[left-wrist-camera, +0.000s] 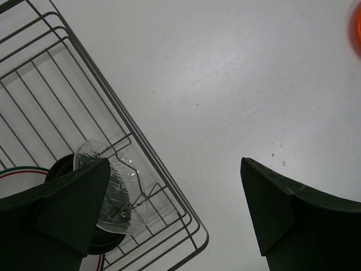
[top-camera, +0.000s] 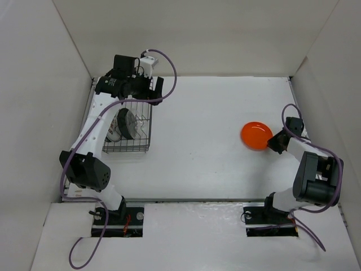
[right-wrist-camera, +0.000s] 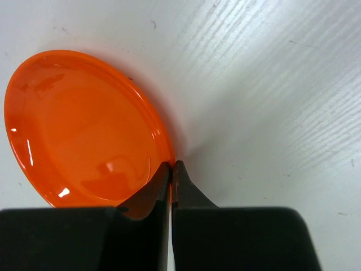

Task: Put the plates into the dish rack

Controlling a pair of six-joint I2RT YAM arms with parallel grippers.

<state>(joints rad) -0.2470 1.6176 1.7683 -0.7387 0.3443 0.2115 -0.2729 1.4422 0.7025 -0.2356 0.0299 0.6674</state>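
Right gripper [right-wrist-camera: 171, 169]: I pinch orange plate [right-wrist-camera: 84, 130] by its rim, well apart from dish rack [top-camera: 127, 150].
Left gripper [left-wrist-camera: 175, 165]: spread wide, empty, over dish rack's far edge.
Hidden: my left finger [left-wrist-camera: 62, 209] covers part of clear plate [left-wrist-camera: 121, 189] inside.

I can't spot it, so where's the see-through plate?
Find the wire dish rack on the table's left side. Inside it, the clear plate is glassy and see-through, unlike the black plate and white plate beside it.
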